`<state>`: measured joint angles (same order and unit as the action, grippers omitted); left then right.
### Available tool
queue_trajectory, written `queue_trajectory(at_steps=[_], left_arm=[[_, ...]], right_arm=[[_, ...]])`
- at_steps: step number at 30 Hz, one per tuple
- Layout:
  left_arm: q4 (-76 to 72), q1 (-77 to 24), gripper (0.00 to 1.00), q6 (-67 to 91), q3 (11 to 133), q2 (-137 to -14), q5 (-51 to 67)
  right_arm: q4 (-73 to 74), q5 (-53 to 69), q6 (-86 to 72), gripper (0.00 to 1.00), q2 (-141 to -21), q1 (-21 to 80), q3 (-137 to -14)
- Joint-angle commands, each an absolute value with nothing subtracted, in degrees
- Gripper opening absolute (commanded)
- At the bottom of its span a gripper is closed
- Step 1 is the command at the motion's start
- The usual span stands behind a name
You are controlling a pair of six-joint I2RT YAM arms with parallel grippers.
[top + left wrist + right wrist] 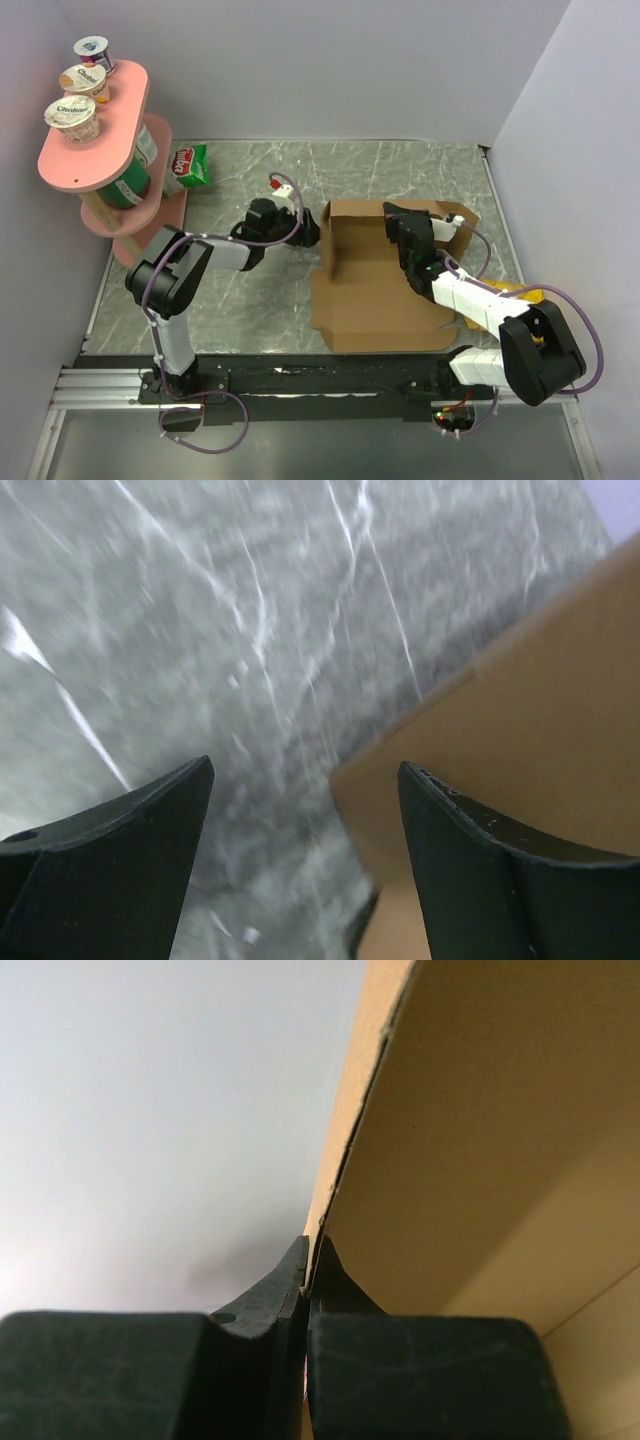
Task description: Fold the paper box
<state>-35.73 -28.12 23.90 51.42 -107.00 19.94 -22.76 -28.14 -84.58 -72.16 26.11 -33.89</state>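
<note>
Paper box [385, 290] sits part-formed on the desk [250, 310], 3 o'clock of centre: your right jaws are clamped on a thin flap edge near its 1 o'clock corner, your left jaws gape empty by its 9 o'clock wall, and the board looks light, stiff and crease-prone, so take it by the flap edges.

"Chobani" stands on the lid of the front cup [72, 113] on the pink shelf [75, 165], and again on the lid of the middle cup [85, 79]. On the back cup [92, 47] the print is too small to read. The green bag [189, 166] bears a red logo, illegible.
</note>
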Motion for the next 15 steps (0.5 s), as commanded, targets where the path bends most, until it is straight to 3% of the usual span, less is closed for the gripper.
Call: queue_trajectory(at_steps=[1, 15], left_arm=[[-37.71, -31.20, 0.81, 25.31, 49.75, -104.24, 17.67], [-43.94, -36.21, 0.84, 24.44, 45.01, -99.76, 14.41]], right_arm=[[-13.89, -29.62, -82.44, 0.00, -74.27, 26.98, -34.54], [-13.18, -30.32, -82.71, 0.00, -73.04, 27.77, -33.84]])
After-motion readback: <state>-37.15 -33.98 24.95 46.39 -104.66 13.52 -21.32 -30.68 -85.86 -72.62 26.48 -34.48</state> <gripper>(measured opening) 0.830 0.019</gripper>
